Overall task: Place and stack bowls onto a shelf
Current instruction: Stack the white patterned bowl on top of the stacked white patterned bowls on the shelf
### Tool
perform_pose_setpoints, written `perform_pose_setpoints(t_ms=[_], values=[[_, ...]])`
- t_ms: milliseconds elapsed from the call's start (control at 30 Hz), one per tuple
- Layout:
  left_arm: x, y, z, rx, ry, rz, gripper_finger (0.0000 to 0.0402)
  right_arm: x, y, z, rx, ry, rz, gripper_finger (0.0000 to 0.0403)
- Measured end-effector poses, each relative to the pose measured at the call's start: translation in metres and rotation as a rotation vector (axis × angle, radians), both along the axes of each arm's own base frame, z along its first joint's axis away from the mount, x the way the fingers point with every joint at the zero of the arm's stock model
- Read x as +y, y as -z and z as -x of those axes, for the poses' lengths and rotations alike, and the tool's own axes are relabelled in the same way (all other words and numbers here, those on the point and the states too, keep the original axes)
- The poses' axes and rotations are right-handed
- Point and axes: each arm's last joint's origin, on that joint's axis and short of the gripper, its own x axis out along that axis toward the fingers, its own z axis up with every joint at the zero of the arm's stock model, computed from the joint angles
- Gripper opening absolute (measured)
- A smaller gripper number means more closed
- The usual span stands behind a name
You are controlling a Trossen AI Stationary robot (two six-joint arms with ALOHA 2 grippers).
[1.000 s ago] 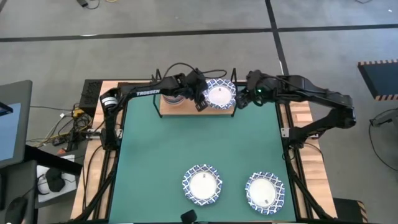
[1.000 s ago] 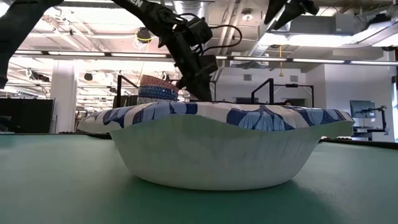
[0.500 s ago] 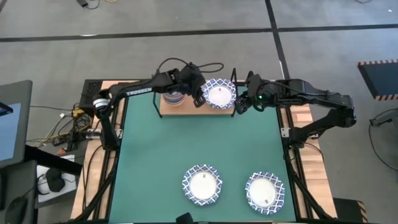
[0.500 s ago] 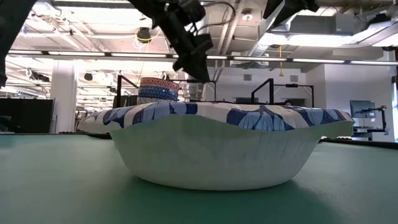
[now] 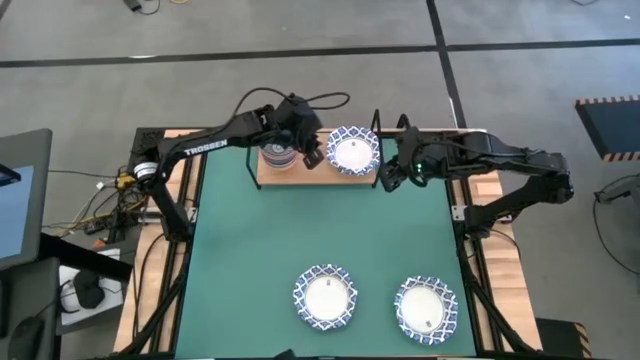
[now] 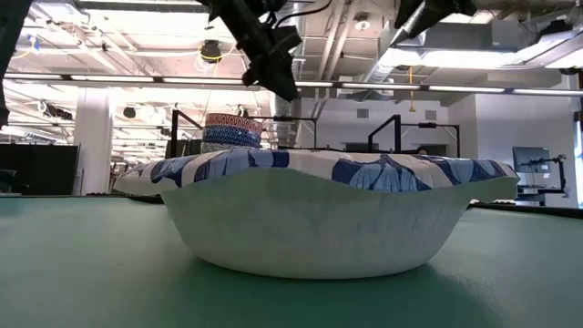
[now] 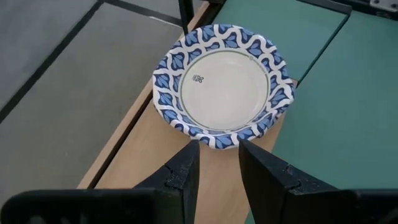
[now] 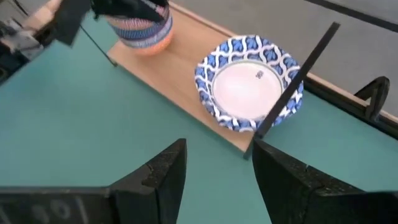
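Observation:
A white bowl with a blue patterned rim [image 5: 353,150] rests by its base on the right part of the light-wood shelf [image 5: 300,172]. A stack of small bowls [image 5: 278,155], with a red-patterned one on top, sits on the shelf's left part. My left gripper [image 5: 317,152] hovers slightly open above the shelf between the two. In the left wrist view its gap [image 7: 217,155] stands just short of the bowl's rim [image 7: 214,138]. My right gripper [image 5: 388,178] is open over the green mat by the shelf's right post. Two more white bowls [image 5: 325,297] [image 5: 427,308] lie on the mat.
The shelf's black posts [image 8: 292,81] rise beside the white bowl. One white bowl on the mat [image 6: 328,214] fills the low view, with the small stack [image 6: 232,132] behind it. The mat [image 5: 300,230] is bare between the shelf and the two near bowls.
My left gripper has risen and drawn back from the white bowl's rim toward the table's left, over the shelf. The bowl has stayed on the shelf. My right gripper has drifted slightly toward the table's near edge.

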Motion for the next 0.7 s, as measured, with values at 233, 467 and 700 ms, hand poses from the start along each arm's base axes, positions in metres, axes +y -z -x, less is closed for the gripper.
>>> perform_pose_setpoints(t_ms=[233,467,700], values=[[-0.017,-0.016,0.01,-0.011,0.015,0.014,0.0098,0.02,0.058,0.007,0.142,0.015,-0.155,0.0207],[-0.043,-0.031,0.021,-0.045,0.052,0.025,0.0098,0.049,0.104,0.023,0.129,-0.032,-0.347,0.0207],[-0.066,-0.044,0.028,-0.091,0.092,0.033,0.0098,0.074,0.133,0.036,0.21,-0.113,-0.494,0.0207]])
